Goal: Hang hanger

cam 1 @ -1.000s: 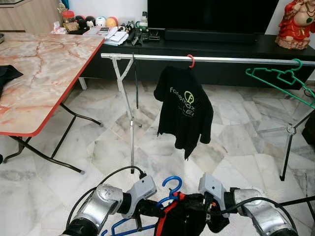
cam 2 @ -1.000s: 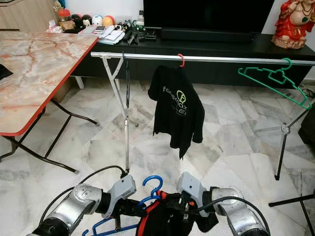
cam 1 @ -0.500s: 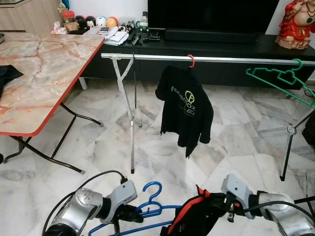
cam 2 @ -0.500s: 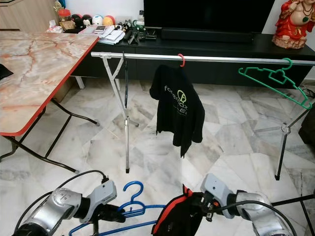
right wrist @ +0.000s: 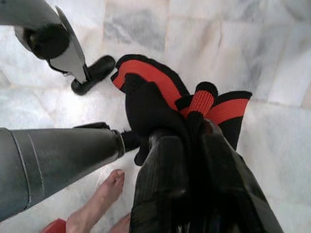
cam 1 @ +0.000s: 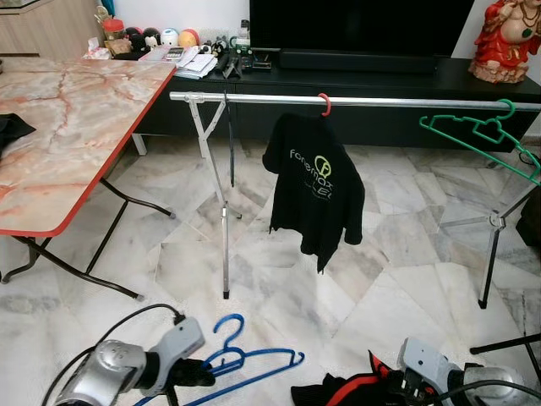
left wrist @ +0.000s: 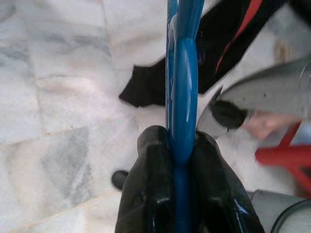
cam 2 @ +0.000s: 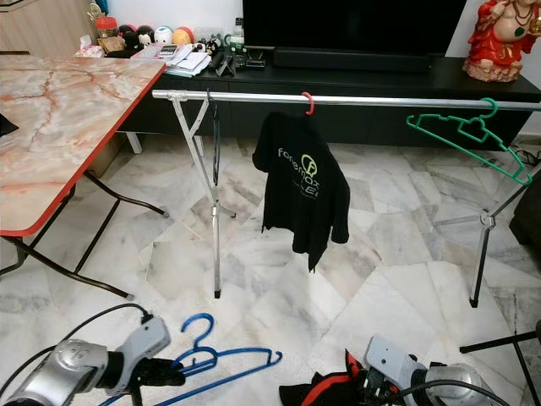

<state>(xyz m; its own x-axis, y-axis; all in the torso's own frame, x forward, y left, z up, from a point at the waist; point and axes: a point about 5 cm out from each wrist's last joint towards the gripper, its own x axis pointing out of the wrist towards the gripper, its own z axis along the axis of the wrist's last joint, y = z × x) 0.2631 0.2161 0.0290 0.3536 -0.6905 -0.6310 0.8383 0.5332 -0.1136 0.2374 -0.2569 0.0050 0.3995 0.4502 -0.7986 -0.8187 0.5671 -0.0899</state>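
the left claw (left wrist: 182,160) is clamped on a blue plastic clothes hanger (cam 1: 254,369), its two black fingers (left wrist: 150,194) pressed against either side of the hanger's bar — the hook curls upward just above the claw, low over the white marble floor (cam 1: 279,279). the right claw (right wrist: 194,145) is closed on a bunched black garment with red trim (right wrist: 155,92), held near the floor, apart from the hanger. beyond them stands a silver metal clothes rail (cam 1: 254,98) carrying a black printed t-shirt (cam 1: 315,190) on a red hanger (cam 1: 325,103) and an empty green hanger (cam 1: 482,135). a marble-patterned folding surface with a red edge (cam 1: 68,127) stands to the left.
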